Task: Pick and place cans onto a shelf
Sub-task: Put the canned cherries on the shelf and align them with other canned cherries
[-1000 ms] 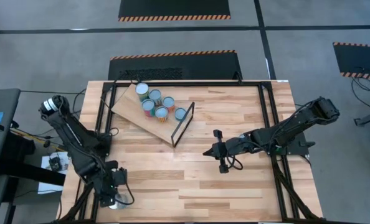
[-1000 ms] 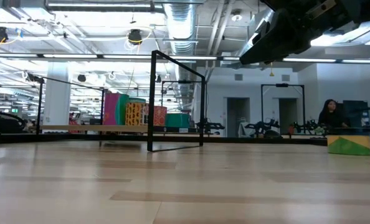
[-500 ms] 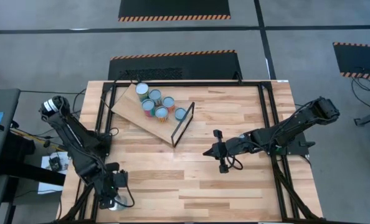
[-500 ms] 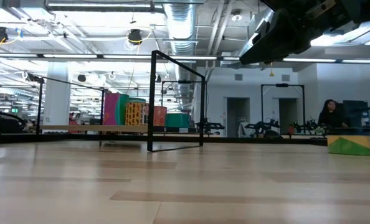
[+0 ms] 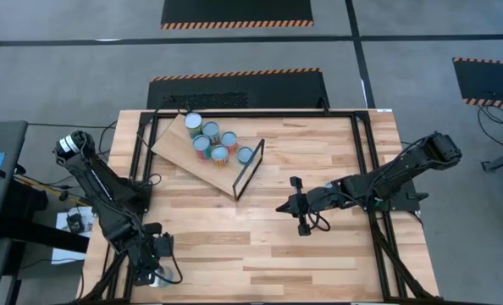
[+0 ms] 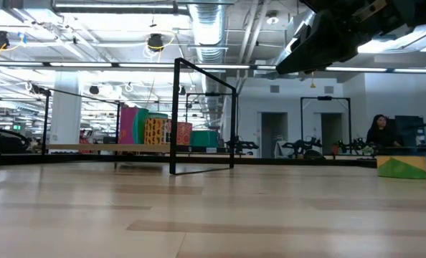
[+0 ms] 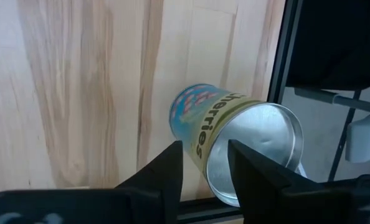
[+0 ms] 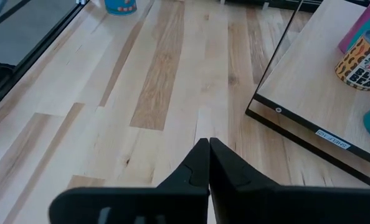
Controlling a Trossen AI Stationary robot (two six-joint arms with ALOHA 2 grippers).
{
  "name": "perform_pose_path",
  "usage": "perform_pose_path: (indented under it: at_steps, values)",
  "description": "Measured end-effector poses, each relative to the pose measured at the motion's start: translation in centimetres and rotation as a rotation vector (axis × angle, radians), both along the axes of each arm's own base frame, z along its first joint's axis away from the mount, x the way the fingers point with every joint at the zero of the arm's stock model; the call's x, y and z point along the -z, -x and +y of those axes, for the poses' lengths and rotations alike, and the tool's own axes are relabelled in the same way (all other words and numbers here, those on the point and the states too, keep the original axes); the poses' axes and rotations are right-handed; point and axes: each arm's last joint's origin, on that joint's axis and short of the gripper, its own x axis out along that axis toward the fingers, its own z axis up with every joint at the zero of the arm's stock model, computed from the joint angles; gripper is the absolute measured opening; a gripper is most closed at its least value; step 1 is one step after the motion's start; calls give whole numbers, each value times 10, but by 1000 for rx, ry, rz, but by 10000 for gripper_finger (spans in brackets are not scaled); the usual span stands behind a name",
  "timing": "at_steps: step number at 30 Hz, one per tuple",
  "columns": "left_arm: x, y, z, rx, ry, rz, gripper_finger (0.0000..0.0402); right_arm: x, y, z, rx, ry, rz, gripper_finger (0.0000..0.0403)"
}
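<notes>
At the surface's [image 5: 319, 254] near-left corner an upright cherries can [image 7: 235, 146] stands between the left gripper's [image 7: 203, 168] open jaws; the right gripper [image 8: 208, 163] is closed, empty.

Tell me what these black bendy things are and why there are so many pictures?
They are two robot arms working at a wooden table. One camera looks down from above, one sits low at table height, and each arm carries a camera on its wrist. The left hand is at the table's near left corner, its fingers on either side of a cherries can standing right at the edge. I cannot tell if it is squeezing it. The right hand is shut and empty, hovering over the middle of the table. Six other cans already stand on the shelf, a tilted wooden board with a black frame.
</notes>
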Motion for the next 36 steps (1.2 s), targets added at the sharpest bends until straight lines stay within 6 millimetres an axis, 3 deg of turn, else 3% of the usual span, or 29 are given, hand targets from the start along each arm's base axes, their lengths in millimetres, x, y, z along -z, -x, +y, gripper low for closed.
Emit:
perform_pose_path:
  at_steps: [24, 31, 36]
  values:
    - [1, -1, -1, 26, -24, -43, 114, 0, 0, 0, 2, -4, 4, 17]
    - [13, -7, -12, 82, -24, -4, 114, 0, 0, 0, 4, -7, 4, 17]
    - [11, -7, -13, 95, -14, -8, 75, 0, 0, 0, 4, -7, 4, 13]
